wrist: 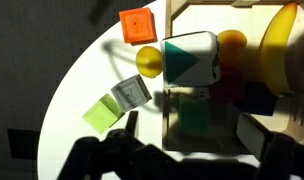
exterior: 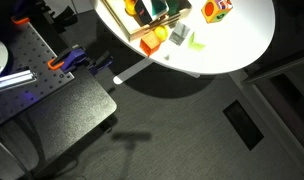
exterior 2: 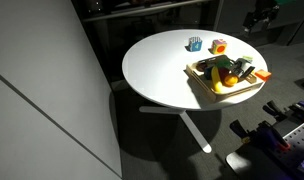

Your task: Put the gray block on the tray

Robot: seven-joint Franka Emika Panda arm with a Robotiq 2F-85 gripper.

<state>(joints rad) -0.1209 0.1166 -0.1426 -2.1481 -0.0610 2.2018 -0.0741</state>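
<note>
Reaching for the gray block (wrist: 132, 93)
My gripper (wrist: 177, 160) gapes empty; I'd straddle it squarely, missing the pale-green block (wrist: 102, 114) just beside.

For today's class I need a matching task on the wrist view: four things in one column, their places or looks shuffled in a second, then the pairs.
Column one:
1. orange block
2. gray block
3. pale-green block
4. tray

Column two:
A. lowest of the three blocks in the wrist view
B. light wood with a raised rim
C. highest of the three blocks in the wrist view
D. lies between the other two blocks

Pairs: 1-C, 2-D, 3-A, 4-B
</note>
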